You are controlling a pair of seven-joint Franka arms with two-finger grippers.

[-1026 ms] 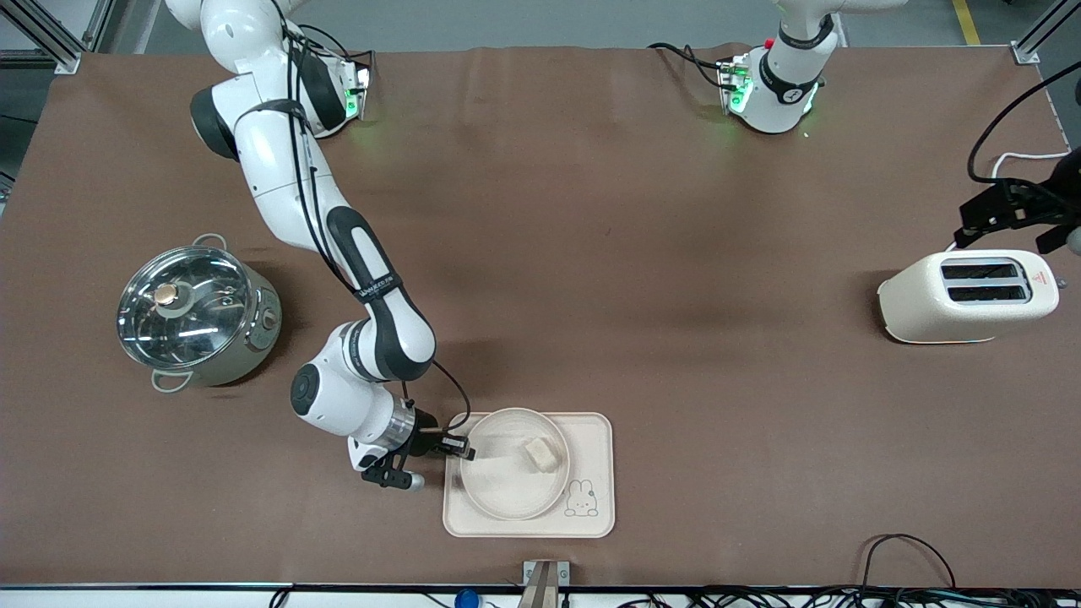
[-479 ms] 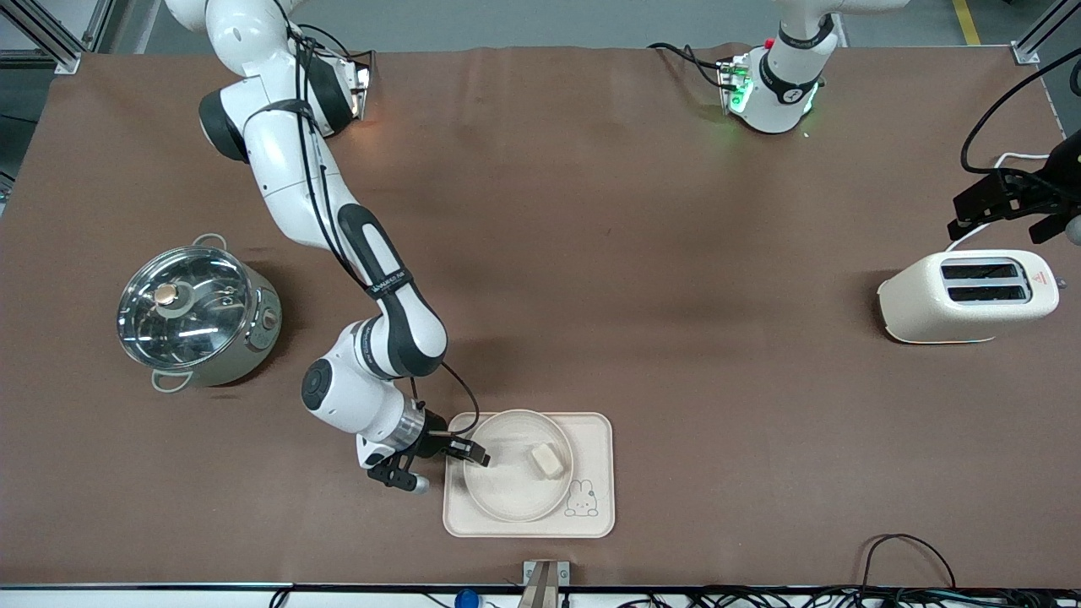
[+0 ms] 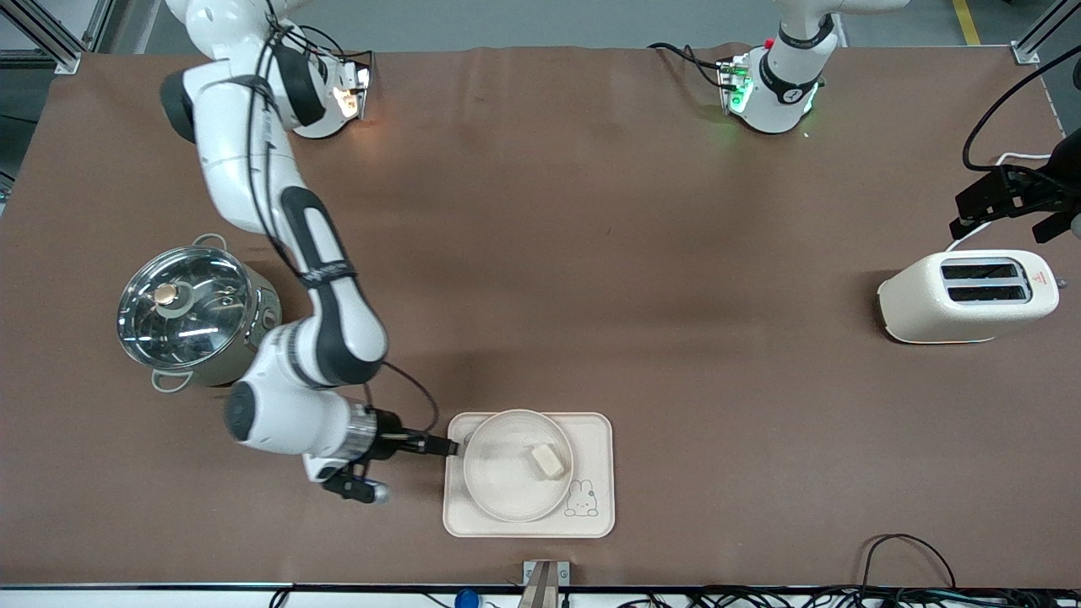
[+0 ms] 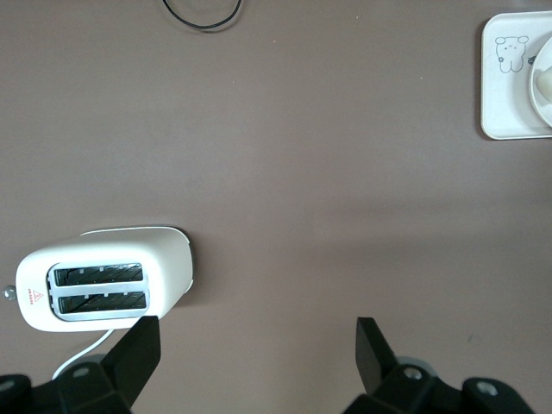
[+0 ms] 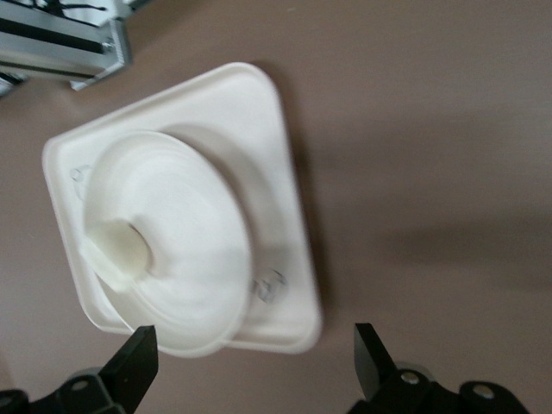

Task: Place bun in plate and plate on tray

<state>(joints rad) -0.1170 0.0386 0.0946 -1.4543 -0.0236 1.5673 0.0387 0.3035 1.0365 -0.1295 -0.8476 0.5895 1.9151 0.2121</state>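
The bun (image 3: 547,459) lies in the round plate (image 3: 494,507), and the plate stands on the rabbit tray (image 3: 593,432) near the table's front edge. My right gripper (image 3: 443,445) is open and empty, just off the tray's edge toward the right arm's end of the table. The right wrist view shows its open gripper (image 5: 254,345) short of the tray (image 5: 276,155), with the plate (image 5: 185,216) and the bun (image 5: 121,252) on it. My left gripper (image 3: 1009,211) is open and empty, waiting over the table beside the toaster. It also shows in the left wrist view (image 4: 256,336).
A steel pot with a glass lid (image 3: 196,314) stands beside the right arm's elbow. A cream toaster (image 3: 967,295) sits at the left arm's end and also shows in the left wrist view (image 4: 103,280). Cables (image 3: 904,549) lie along the front edge.
My right gripper has come off the plate's rim and drawn back toward the right arm's end of the table. The plate and bun stay on the tray. The left gripper has barely moved.
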